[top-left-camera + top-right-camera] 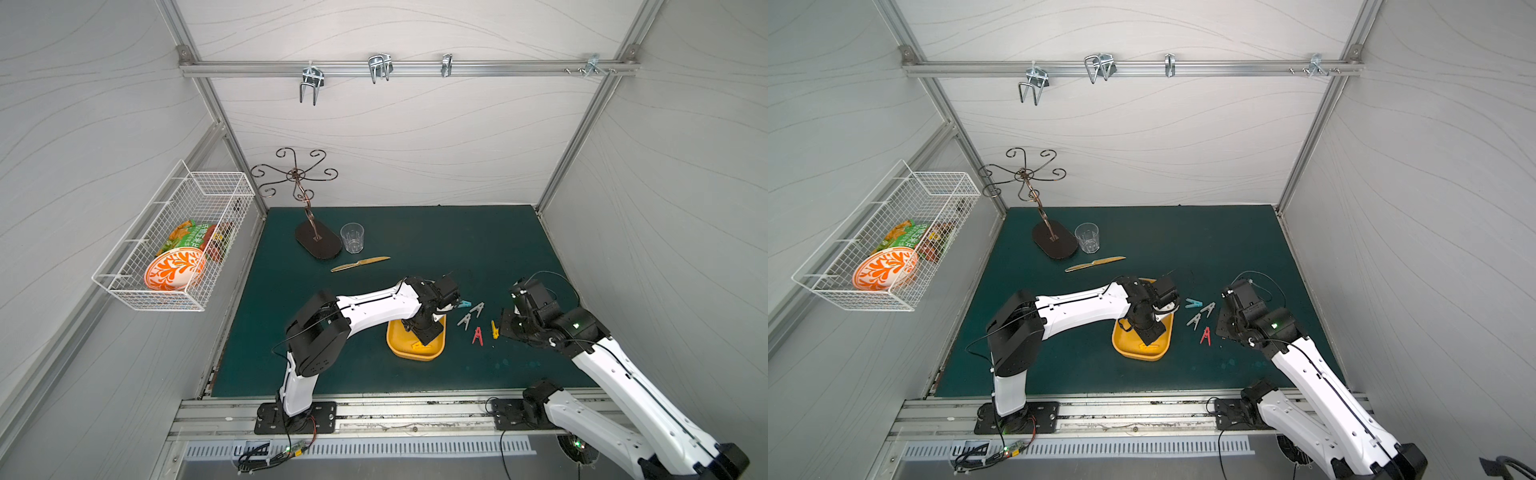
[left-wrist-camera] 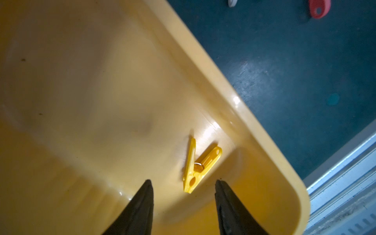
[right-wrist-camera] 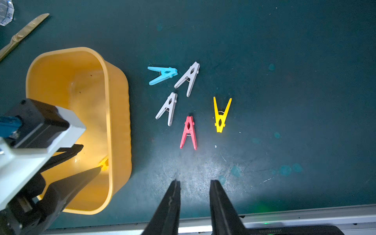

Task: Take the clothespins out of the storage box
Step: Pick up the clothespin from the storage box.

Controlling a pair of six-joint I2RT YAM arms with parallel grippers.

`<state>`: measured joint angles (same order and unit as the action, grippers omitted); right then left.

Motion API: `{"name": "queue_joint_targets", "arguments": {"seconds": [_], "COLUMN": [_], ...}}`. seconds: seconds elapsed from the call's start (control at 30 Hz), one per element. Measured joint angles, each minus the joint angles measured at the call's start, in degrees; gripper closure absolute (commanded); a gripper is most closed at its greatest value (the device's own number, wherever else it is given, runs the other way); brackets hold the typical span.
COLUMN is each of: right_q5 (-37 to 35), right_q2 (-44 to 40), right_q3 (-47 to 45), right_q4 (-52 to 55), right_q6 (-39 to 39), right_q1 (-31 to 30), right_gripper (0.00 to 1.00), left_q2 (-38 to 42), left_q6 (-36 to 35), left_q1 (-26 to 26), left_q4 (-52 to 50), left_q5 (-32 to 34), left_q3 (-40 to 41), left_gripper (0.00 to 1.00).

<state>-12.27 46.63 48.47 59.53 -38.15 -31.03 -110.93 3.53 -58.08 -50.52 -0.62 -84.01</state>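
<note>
Left gripper [image 2: 184,181] half-spread, empty, poised over last yellow clothespin [image 2: 195,168] by storage box [image 2: 215,81] corner wall, may nudge it aside & miss if off-centre; right gripper [image 3: 195,181] narrow, empty.

White shells [image 1: 376,302], black joints [image 1: 318,332], tapered black fingers [image 2: 140,211]

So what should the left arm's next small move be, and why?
Probably ease the left gripper slightly forward and down, then close on the yellow clothespin. It is the only one seen in the storage box, lying just ahead of the open jaws, roughly centred between them; five others lie on the mat.
</note>
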Motion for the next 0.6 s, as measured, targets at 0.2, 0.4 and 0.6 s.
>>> {"name": "queue_joint_targets", "arguments": {"seconds": [0.2, 0.4, 0.6], "right_q5": [-0.74, -0.74, -0.72], "right_q2": [0.0, 0.02, 0.0], "right_q3": [0.0, -0.22, -1.16], "right_q4": [0.13, 0.09, 0.02], "right_q6": [0.02, 0.2, 0.59], "right_q1": [0.0, 0.04, 0.07], "right_gripper": [0.71, 0.71, 0.72], "left_q2": [-0.31, -0.94, -2.14], "left_q6": [-0.5, -1.68, -2.47], "left_q1": [-0.96, -3.06, -4.68], "left_q4": [1.18, 1.53, 1.6], "left_q5": [0.66, 1.2, 1.77], "left_q3": [1.42, 2.54, 2.95], "left_gripper": [0.47, 0.48, 0.54]}}
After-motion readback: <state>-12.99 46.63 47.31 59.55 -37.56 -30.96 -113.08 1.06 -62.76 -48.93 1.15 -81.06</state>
